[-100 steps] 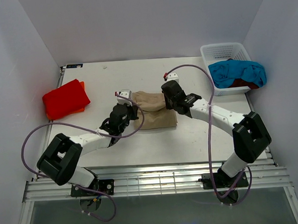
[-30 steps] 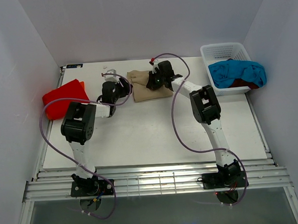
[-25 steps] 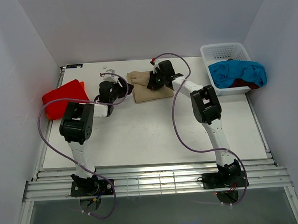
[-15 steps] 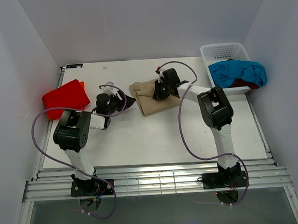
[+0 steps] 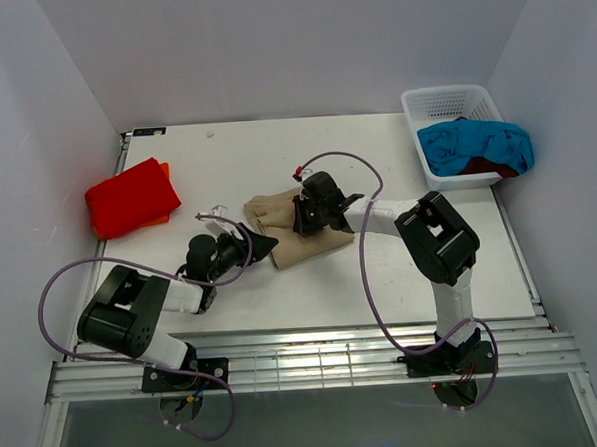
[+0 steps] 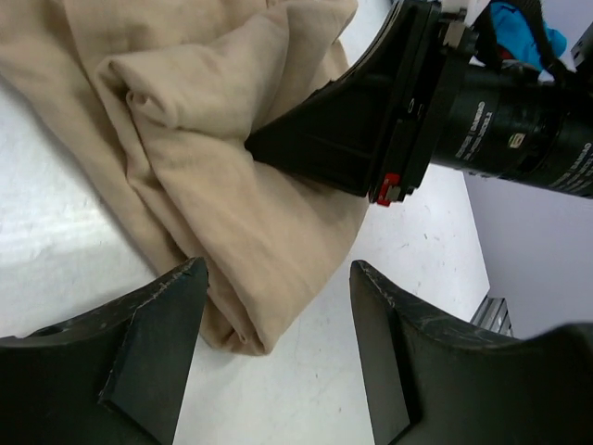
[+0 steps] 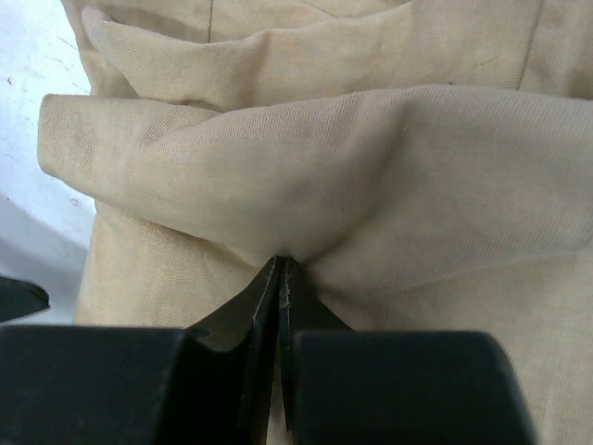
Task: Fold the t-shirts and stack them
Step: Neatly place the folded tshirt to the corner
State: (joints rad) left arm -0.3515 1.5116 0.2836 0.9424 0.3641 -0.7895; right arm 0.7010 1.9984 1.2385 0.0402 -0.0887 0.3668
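Three white walls (image 5: 269,45) — white table (image 5: 313,303), tan t-shirt (image 5: 310,247) crumpled centre.

Bare tabletop (image 5: 275,155) lies behind and right of the tan t-shirt (image 5: 315,248). The red folded t-shirt (image 5: 129,197) fills my left edge, the white basket (image 5: 442,104) the far right corner. Just ahead of my spread left fingers (image 6: 153,343), the right gripper (image 6: 269,148) bars the way.

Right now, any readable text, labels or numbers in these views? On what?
White print on the black motor housing behind the right gripper: too small and blurred to read.
Tan t-shirt, red t-shirt, white basket: no text visible.
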